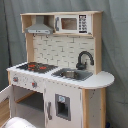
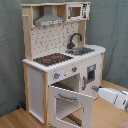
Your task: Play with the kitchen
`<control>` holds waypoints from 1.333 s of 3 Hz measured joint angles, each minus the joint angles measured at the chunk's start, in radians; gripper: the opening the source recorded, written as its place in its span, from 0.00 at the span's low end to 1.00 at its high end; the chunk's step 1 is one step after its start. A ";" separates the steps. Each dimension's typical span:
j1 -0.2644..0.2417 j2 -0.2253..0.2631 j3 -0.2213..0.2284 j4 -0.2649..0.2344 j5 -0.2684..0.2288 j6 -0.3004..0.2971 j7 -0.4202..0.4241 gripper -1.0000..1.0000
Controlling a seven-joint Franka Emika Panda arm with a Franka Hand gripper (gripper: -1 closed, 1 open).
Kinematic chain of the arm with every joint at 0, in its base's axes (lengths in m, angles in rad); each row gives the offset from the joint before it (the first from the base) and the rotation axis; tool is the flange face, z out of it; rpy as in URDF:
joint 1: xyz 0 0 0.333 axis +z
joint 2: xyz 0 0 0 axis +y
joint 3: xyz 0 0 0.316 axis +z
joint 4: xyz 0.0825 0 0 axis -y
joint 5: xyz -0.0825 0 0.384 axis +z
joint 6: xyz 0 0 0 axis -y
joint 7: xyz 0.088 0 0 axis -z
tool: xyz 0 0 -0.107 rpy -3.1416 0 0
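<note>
The toy play kitchen (image 1: 60, 70) (image 2: 62, 60) stands upright on a wood floor (image 2: 107, 112) before a grey-green curtain backdrop (image 1: 115, 45) (image 2: 10, 55), filling most of both exterior views; body white with light-wood side panels and top frame

Upper section: grey hood (image 1: 39, 29) (image 2: 48, 20) beside a toy microwave (image 1: 72, 23) (image 2: 76, 11) set in the top shelf; tiled white back panel (image 1: 57, 50) (image 2: 52, 37) below them

Counter: black stovetop (image 1: 34, 66) (image 2: 51, 59) with red burners at the first exterior view's left; sink (image 1: 72, 74) (image 2: 82, 50) beside it, with the black curved faucet (image 1: 84, 59) (image 2: 74, 39) rising at the sink's rear; rounded white counter end (image 1: 100, 79) beyond the sink

Front: knobs (image 1: 34, 84) (image 2: 56, 76) on the panel under the stovetop; windowed oven door (image 2: 70, 106) hangs open, swung outward toward the second exterior view's foreground, its cavity exposed behind it; a closed cabinet door with a dark panel (image 1: 62, 106) (image 2: 91, 71) sits under the sink

Robot: the white arm enters from the second exterior view's right edge, low; its gripper (image 2: 96, 89) sits just beside the open oven door's upper corner; whether the pincer is spread or closed cannot be told, nor whether it touches the door; a white shape (image 1: 17, 122) at the first exterior view's lower left edge cannot be identified
</note>
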 joint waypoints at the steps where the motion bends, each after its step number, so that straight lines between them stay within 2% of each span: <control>1: -0.051 -0.001 0.010 0.079 -0.022 -0.022 0.070 1.00; 2: -0.092 -0.001 0.021 0.146 -0.039 -0.042 0.145 1.00; 3: -0.124 -0.001 0.037 0.191 -0.048 -0.057 0.225 1.00; 4: -0.146 -0.001 0.061 0.211 -0.058 -0.066 0.324 1.00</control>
